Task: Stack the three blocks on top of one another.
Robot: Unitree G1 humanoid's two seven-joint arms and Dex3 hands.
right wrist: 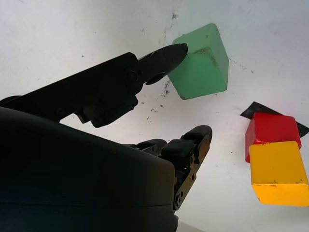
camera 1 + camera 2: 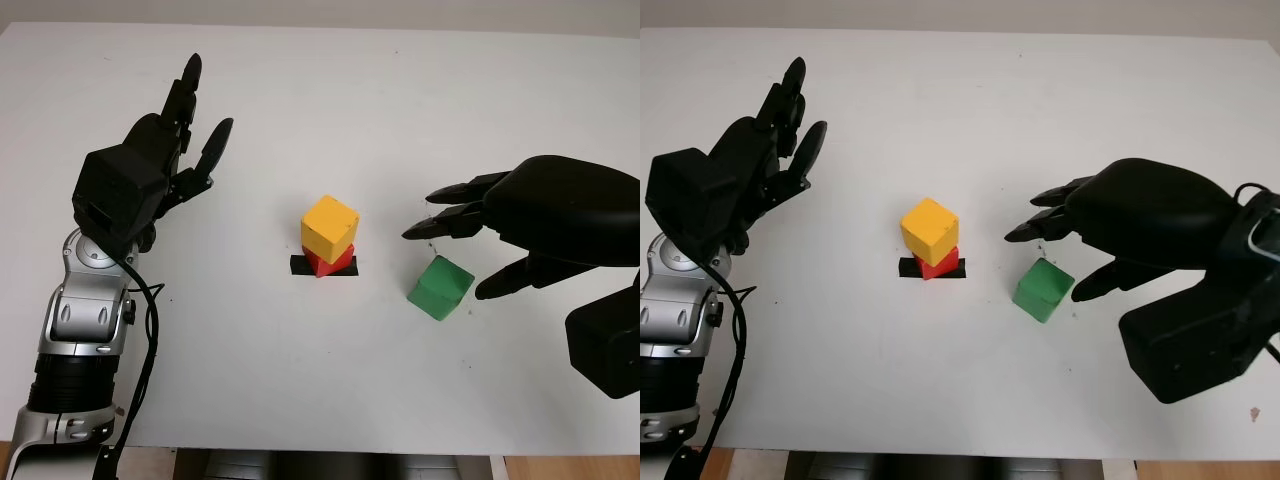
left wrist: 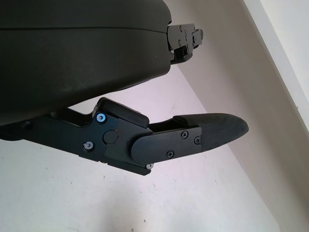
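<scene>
Two of the three blocks are already stacked: the yellow block point(image 2: 330, 227) sits on the red block point(image 2: 329, 262) near the middle of the tabletop point(image 2: 400, 90), a little twisted against it, and the red one stands on a strip of black tape point(image 2: 300, 266). The green block point(image 2: 440, 287) is the one left. It lies on the tabletop just beside the stack, on the side toward the right edge, apart from it and not touching.

The right hand point(image 2: 470, 245) is at work above the green block. Its fingers point(image 1: 164, 58) are uncurled and apart, two reaching past the block on its far side and one on its near side, so the hand brackets the block without closing on it; it holds nothing. In the right wrist view one fingertip looks close to or touching the block's upper edge, though contact cannot be told for sure.

The left hand point(image 2: 185, 140) is open and idle, raised near the left edge of the tabletop, well away from the blocks.

What remains, by my judgement, is to grasp the green block, lift it and set it on the yellow one.
</scene>
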